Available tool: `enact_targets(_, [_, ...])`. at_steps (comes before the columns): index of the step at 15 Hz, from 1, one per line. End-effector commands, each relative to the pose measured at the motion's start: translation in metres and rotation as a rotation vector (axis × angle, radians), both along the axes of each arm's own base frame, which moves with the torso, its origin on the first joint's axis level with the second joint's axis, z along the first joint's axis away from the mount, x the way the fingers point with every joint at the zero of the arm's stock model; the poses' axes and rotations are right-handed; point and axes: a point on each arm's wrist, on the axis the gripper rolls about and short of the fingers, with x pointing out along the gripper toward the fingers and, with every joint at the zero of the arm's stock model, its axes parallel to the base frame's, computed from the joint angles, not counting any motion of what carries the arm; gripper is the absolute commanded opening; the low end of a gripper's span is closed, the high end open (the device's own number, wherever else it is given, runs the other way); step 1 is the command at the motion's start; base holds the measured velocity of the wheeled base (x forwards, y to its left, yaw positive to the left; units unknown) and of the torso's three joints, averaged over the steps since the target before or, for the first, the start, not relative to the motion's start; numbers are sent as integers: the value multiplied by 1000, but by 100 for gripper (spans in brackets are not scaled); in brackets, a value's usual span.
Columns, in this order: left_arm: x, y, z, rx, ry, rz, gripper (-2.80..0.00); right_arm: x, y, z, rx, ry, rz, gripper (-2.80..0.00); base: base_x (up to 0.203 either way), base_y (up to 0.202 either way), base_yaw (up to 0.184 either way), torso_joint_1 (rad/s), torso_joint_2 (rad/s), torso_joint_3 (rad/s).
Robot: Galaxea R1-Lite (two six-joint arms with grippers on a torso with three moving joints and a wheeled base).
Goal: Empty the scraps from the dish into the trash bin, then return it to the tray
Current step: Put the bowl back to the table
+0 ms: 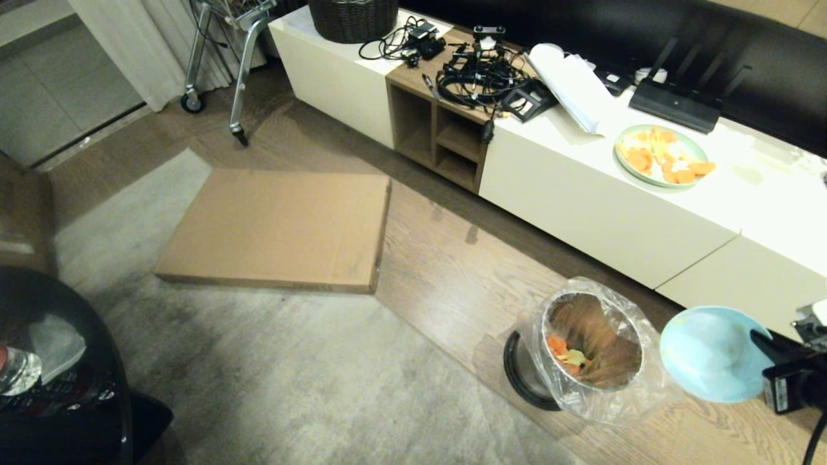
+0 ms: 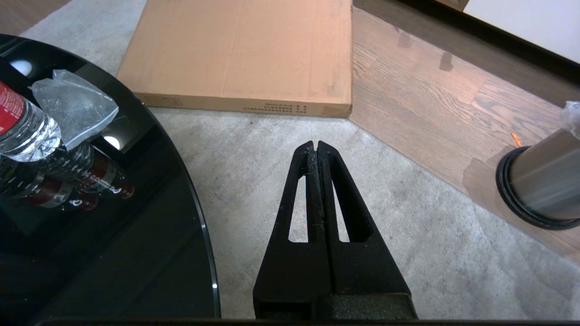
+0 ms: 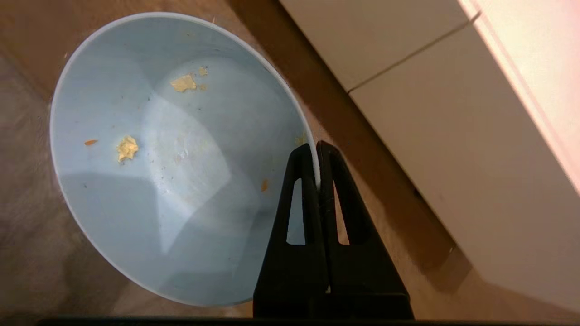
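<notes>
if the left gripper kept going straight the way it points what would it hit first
Can't say for sure; the shut left gripper is over the grey carpet, and beyond that lies the flat brown cardboard box. How steeply it points is unclear.

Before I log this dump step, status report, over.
Right gripper shut on bowl rim, beside bin. Left gripper shut, idle over rug. Scraps in bin, few bits stuck in bowl. Nothing in the way.

left gripper (image 2: 316, 146) fingers (image 2: 303, 181) pressed together over grey carpet (image 2: 253, 149).
</notes>
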Motion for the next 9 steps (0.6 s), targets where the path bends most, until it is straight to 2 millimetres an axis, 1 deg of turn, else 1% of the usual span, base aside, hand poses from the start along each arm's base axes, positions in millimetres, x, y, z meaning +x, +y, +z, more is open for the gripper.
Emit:
enact_targets(1, [0,0,0,0,-1,0,-280,-26,6,5,24,33,-8,-280,0,0,0,0,0,0])
enact_targets(5, [0,0,0,0,-1,0,-280,-73,16,3,85,71,-26,-280,0,0,0,0,0,0])
enact_targets(9, [0,0,0,0,-1,0,-280,-120,26,-9,125,39,-38,-280,0,0,0,0,0,0])
